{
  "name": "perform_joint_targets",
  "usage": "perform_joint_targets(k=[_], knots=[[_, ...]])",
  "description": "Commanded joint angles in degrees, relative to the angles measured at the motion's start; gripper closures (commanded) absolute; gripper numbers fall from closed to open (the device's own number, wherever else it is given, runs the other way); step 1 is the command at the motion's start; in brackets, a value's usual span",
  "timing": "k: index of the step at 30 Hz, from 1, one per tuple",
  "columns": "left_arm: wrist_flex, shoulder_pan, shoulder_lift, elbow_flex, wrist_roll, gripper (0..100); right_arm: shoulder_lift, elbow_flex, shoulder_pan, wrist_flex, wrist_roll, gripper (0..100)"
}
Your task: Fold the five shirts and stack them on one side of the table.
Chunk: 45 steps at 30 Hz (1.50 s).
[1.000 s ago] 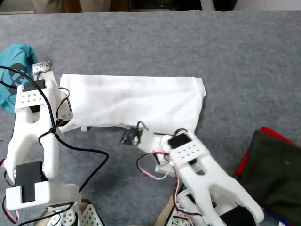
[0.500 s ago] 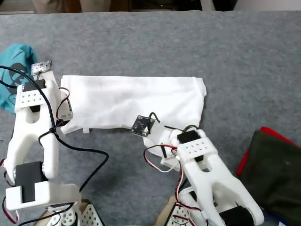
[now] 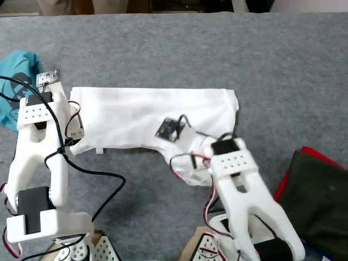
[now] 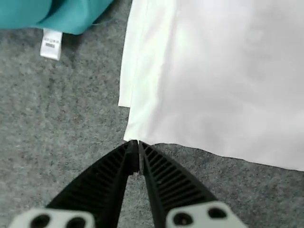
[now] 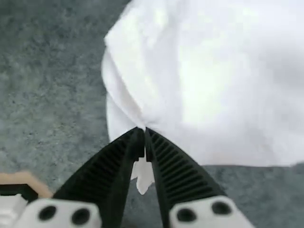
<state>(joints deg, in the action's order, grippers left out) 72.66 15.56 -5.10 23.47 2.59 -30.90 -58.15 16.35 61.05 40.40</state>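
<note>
The white shirt (image 3: 136,114) lies spread on the grey table (image 3: 272,60). L gripper (image 4: 138,159) is pressed together on its near left corner. R gripper (image 5: 144,142) pinches its near edge, cloth bunched there. Teal shirt (image 3: 16,76) is just beside its left end.

Your tabletop (image 3: 272,60) is covered in grey, felt-like cloth. A white shirt (image 3: 136,117) lies spread across its middle, long side running from left to right. A teal shirt (image 3: 16,70) sits bunched at the left edge. Near the right front corner, a dark green garment (image 3: 321,196) lies over a red one (image 3: 311,151).
</note>
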Motion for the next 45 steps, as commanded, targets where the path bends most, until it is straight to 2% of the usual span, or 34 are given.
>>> perform_joint_targets(k=[1,5,12,21,24,28,32,35,37,40,42,45], knots=[[-0.1,-0.3,-2.5,-0.6,-0.3,98,0.7,9.4,-3.0,3.6,-0.3,99.5],[-1.1,-0.3,-2.5,-0.5,-0.3,98,7.9,19.5,-4.4,6.2,0.3,99.5],[-1.3,-0.2,-2.5,-0.5,-0.2,98,28.4,43.8,-7.2,9.0,7.5,99.5],[-1.3,-0.2,-2.5,-0.5,-0.2,98,57.9,80.7,-9.5,19.6,16.4,99.5],[-1.3,-0.2,-2.5,-0.6,-0.2,98,65.5,90.7,-9.4,24.4,17.2,99.2],[-1.3,-0.3,-2.5,-0.6,-0.2,98,71.5,101.3,-9.8,29.9,17.2,87.4],[-1.3,-0.3,-2.5,-0.6,-0.2,98,73.0,107.5,-9.5,36.0,19.9,76.1],[-1.3,-0.3,-2.5,-0.6,-0.2,98,72.9,110.4,-9.6,38.3,20.0,73.9],[-1.3,-0.3,-2.5,-0.6,-0.2,98,72.9,112.2,-9.7,41.1,20.0,79.3],[-1.3,-0.3,-2.5,-0.6,-0.2,98,71.4,110.7,-9.9,41.4,18.3,99.5],[-1.3,-0.3,-2.5,-0.6,-0.2,98,68.6,106.2,-9.5,41.4,17.9,96.9],[-1.3,-0.3,-2.5,-0.6,-0.1,98,62.3,95.7,-8.1,41.3,18.1,99.3]])
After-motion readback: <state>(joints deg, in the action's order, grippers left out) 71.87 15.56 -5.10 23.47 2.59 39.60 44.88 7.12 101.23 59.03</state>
